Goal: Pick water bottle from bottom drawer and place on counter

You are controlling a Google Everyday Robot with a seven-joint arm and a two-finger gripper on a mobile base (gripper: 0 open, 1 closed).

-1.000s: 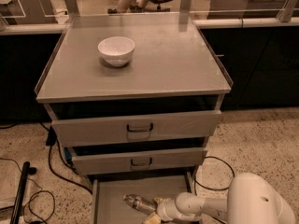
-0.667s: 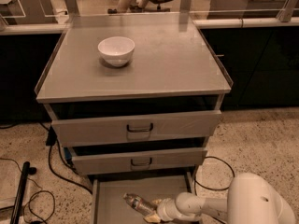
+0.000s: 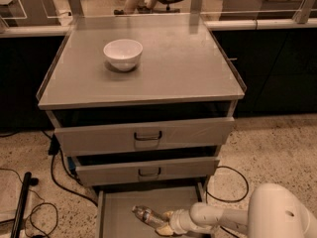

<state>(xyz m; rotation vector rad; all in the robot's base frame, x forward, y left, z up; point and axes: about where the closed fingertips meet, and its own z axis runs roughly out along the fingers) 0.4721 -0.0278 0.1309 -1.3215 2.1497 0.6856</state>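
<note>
Our claw has closed since earlier; our claw (image 3: 167,223) sits at one end of the bottle (image 3: 146,214), we cannot tell its grip, so lifting may drop it.

pincer (image 3: 166,223): in the bottom drawer (image 3: 114,217), below the front edge of the bench (image 3: 198,78), right of centre; it has closed since the earlier pictures.
water bottle (image 3: 145,214): lies at the pincer's tip, with the same spot and slant as before.
change: the pincer has closed.
</note>
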